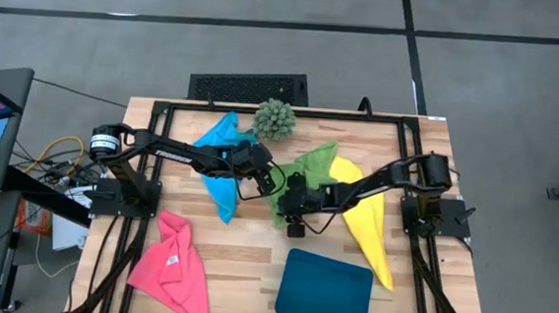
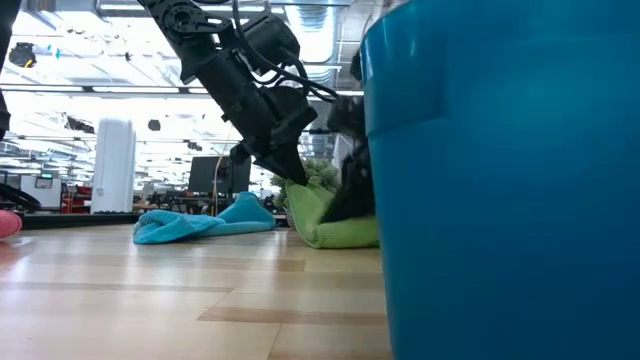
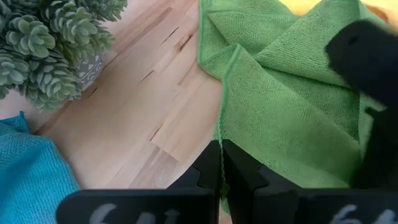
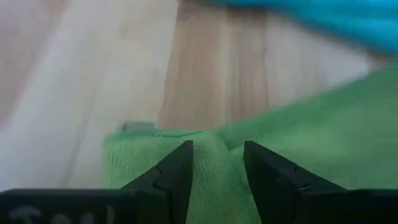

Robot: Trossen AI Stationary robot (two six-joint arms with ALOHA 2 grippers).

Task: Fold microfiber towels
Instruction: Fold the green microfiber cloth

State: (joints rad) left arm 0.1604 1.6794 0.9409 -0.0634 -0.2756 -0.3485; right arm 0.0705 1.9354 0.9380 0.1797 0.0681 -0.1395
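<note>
The lime green towel [image 1: 308,170] lies crumpled at the table's middle, partly over the yellow towel [image 1: 368,225]. My left gripper [image 1: 274,182] is shut on its left edge. My right gripper [image 1: 292,205] is part open at its near-left corner. The sky blue towel [image 1: 221,167] lies bunched under my left arm. The hot pink towel [image 1: 173,266] lies at the near left. In the low view my left gripper [image 2: 287,172] slants down onto the green towel [image 2: 325,222]. My left gripper pinches the green towel's hemmed left edge [image 3: 220,138] between its two fingers. The fingers slant down from the table's left. The towel lies on the table beyond them, folded over in several layers. My right gripper has a bunched fold of the green towel near its corner [image 4: 216,155] between its two fingers [image 4: 177,171]. The fingers come low from the table's right. The cloth around them rests on the table.
A spiky green ball plant [image 1: 275,120] stands just beyond the towels at the far middle. The dark teal tray [image 1: 325,288] lies at the near edge and fills the right of the low view [image 2: 500,180]. Bare wood shows between the pink towel and the tray.
</note>
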